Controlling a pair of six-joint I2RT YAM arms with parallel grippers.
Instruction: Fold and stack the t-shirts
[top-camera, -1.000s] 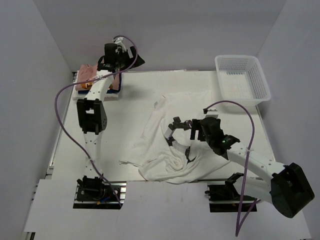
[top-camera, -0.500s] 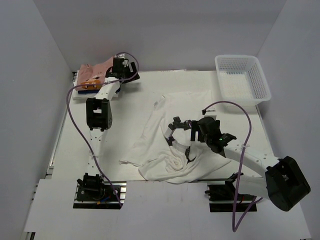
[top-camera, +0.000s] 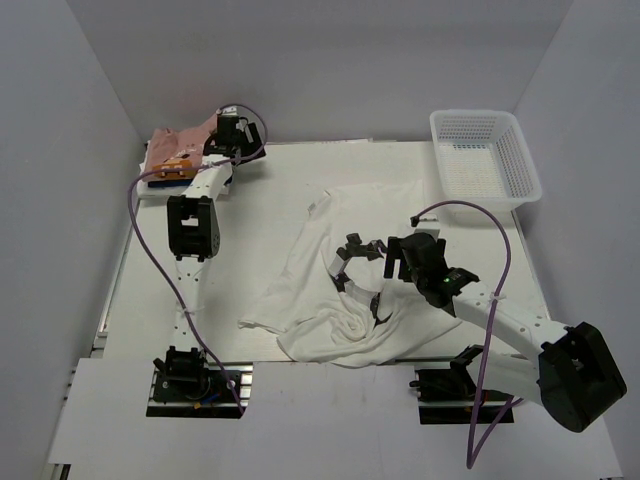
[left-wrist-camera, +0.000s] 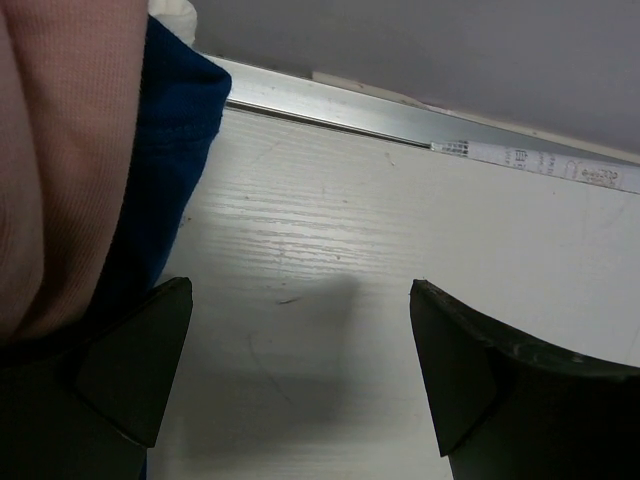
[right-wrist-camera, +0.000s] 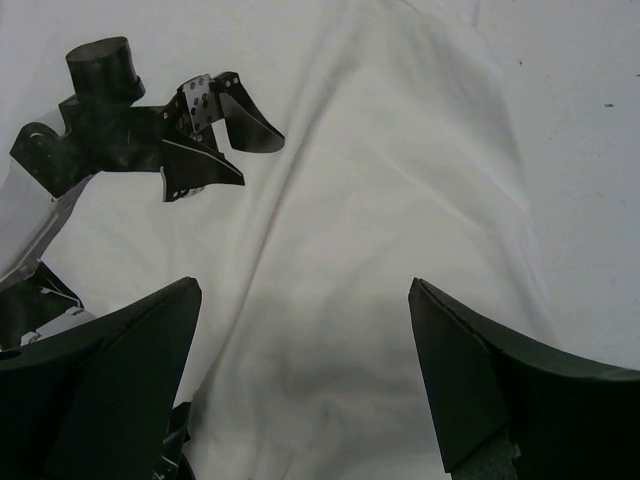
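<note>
White cloth is lying crumpled across the middle of the bench (top-camera: 270, 190): the large white t-shirt (top-camera: 390, 210), not yet spread or folded, is bunching into a twist towards its near edge. The right claw (right-wrist-camera: 305, 290) is hanging just above it, jaws standing wide with nothing between them. The left claw (left-wrist-camera: 300, 295) is gaping just as wide and carrying nothing, right beside the folded stack at the far left corner, where the pink t-shirt (left-wrist-camera: 60, 150) is resting on the dark blue t-shirt (left-wrist-camera: 175, 130). I am judging the step in hand to be the left arm nudging the folded stack into place; flattening the white shirt is still to come, and it is calling for both arms: each claw pinching a single layer at a shoulder or hem corner, never the bunched middle, then drawing apart until the cloth is lying smooth. The left arm is needing a path off the stack that is not snagging it. A pale strip (left-wrist-camera: 540, 160) along the far rail is carrying tiny print, too small to read; no brand is showing
</note>
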